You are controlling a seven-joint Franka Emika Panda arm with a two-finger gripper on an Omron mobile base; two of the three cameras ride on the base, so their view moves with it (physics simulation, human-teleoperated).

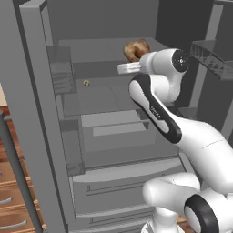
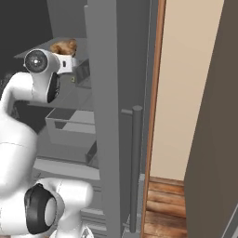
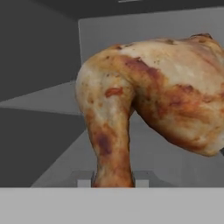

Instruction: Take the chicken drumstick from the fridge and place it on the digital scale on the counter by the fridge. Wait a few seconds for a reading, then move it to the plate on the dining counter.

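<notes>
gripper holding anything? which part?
Yes: the gripper is shut on the chicken drumstick, pinching its narrow bone end, inside the fridge.

We see the white arm [image 2: 28,116] rising from the lower left and bending toward the open fridge [image 2: 104,69], its wrist level with an upper shelf. Just past the wrist sits the chicken drumstick [image 2: 65,46], golden-brown and lumpy (the fingers themselves are hidden behind the hand, so we cannot see how they stand). A grey drawer front [image 2: 69,123] lies lower inside. The fridge door's long bar handle [image 2: 135,167] stands upright in the middle, beside a reddish-brown wooden edge [image 2: 153,116] and a beige wall [image 2: 181,88].
</notes>
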